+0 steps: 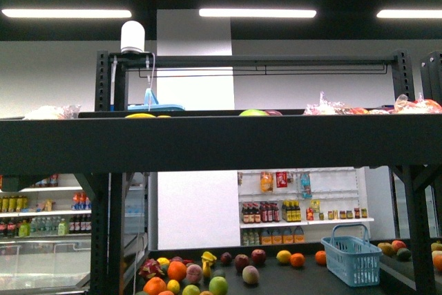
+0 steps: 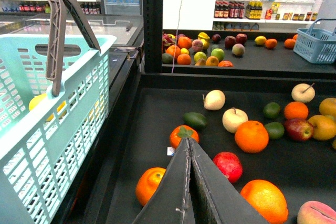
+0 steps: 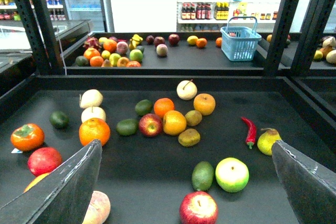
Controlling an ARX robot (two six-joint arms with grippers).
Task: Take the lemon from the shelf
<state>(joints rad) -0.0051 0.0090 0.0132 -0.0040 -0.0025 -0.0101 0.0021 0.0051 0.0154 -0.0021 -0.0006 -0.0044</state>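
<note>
The shelf [image 1: 221,144] is a black rack, and its dark deck [image 3: 157,182] carries loose fruit. A pale yellow rounded fruit [image 2: 38,102], which looks like the lemon, shows through the lattice of a light blue basket [image 2: 63,145]. How it lies inside the basket is hidden. From the front only a yellow sliver [image 1: 140,115] shows at deck level. My left gripper [image 2: 188,142] is shut with nothing in it, beside the basket and above a persimmon [image 2: 181,134]. My right gripper [image 3: 186,145] is wide open over the deck, above a green-yellow apple [image 3: 232,174] and a red apple [image 3: 198,208].
Oranges [image 2: 251,136], cream apples [image 2: 234,119], avocados [image 3: 202,175], a red chili [image 3: 250,129], a pear [image 3: 269,141] and a golden-yellow fruit [image 3: 174,122] lie scattered on the deck. Black uprights [image 3: 281,22] stand at the back. A farther deck holds more fruit and a second blue basket [image 3: 240,43].
</note>
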